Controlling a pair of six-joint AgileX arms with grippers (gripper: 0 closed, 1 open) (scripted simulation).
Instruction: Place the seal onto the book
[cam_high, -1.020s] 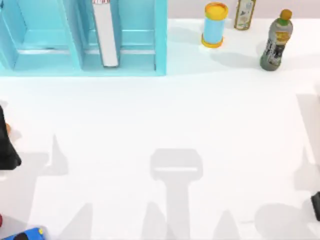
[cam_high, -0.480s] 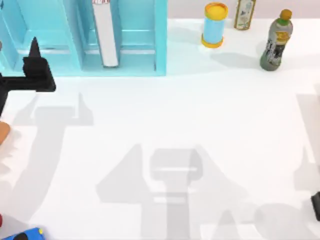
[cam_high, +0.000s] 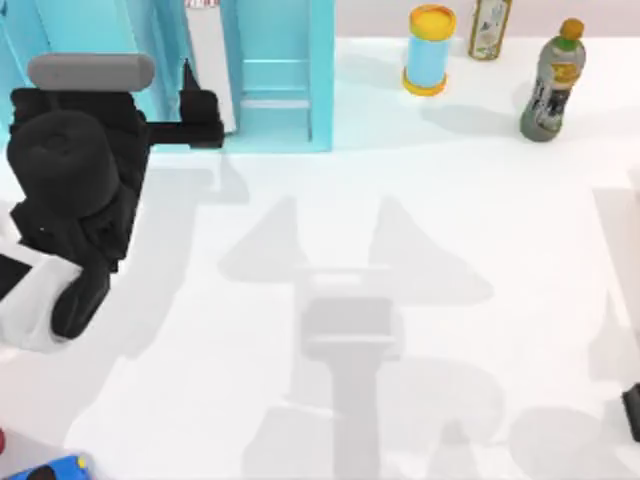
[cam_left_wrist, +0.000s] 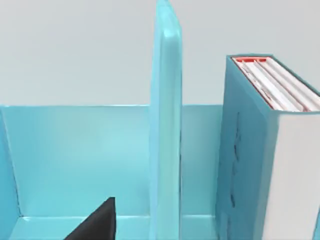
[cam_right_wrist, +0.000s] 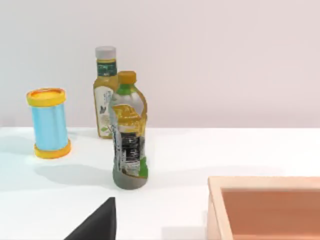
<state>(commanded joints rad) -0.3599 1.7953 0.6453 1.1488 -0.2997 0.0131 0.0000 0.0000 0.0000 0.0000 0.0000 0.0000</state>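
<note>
The book (cam_high: 215, 50) stands upright inside the light-blue shelf unit (cam_high: 320, 70), with a teal cover and white page edges. In the left wrist view the book (cam_left_wrist: 245, 150) sits just past a shelf divider (cam_left_wrist: 165, 125). My left gripper (cam_high: 140, 95) is at the shelf's front. One of its fingers (cam_high: 197, 108) is right in front of the book. Its shadow on the table shows two prongs set apart, so it is open and holds nothing. The seal is out of view. My right gripper (cam_high: 632, 412) is parked at the table's right edge.
At the back right stand a blue cylinder with a yellow lid (cam_high: 430, 50), a dark bottle (cam_high: 552, 85) and a pale bottle (cam_high: 489, 28). A wooden box (cam_right_wrist: 265, 205) is close to the right wrist. A blue object (cam_high: 55, 468) lies at the front left corner.
My left arm has swung in from the table's left edge, back and to the right. Its gripper now stands at the shelf front by the book. The right arm has not moved.
</note>
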